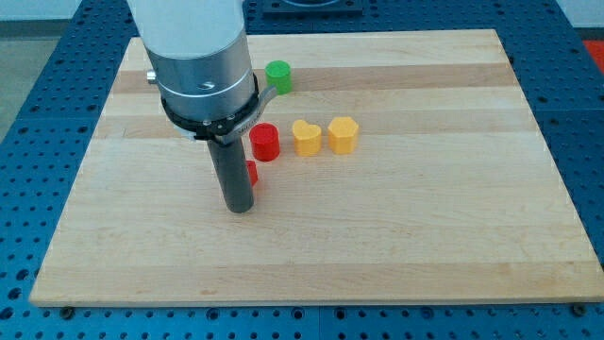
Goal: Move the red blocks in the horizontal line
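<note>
A red cylinder block (265,142) stands on the wooden board (415,227), left of the middle. A second red block (252,174) shows only as a sliver behind the rod, below and left of the cylinder; its shape cannot be made out. My tip (239,207) rests on the board, touching or just left of that hidden red block. A yellow heart-shaped block and a yellow hexagonal block stand in a row to the right of the red cylinder.
A green cylinder block (278,76) stands near the board's top edge, partly behind the arm's body (198,57). The blue perforated table (28,142) surrounds the board.
</note>
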Controlling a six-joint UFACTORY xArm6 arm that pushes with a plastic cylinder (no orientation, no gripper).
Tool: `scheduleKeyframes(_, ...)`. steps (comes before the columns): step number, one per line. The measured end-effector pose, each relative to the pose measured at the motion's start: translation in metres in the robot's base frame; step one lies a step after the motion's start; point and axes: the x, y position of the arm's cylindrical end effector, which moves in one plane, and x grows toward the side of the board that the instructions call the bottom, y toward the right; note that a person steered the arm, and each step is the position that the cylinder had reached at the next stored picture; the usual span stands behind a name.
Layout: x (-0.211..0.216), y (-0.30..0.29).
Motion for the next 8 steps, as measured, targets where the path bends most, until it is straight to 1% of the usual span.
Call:
scheduleKeyframes(2,-0.048,-0.034)
scheduleKeyframes(3,-0.058,-0.048)
scheduleKeyframes(5,-0.059,-0.054)
scheduleKeyframes(6,-0.087,-0.102)
scheduleKeyframes(7,-0.118,-0.123)
scheduleKeyframes(8,-0.119,-0.106)
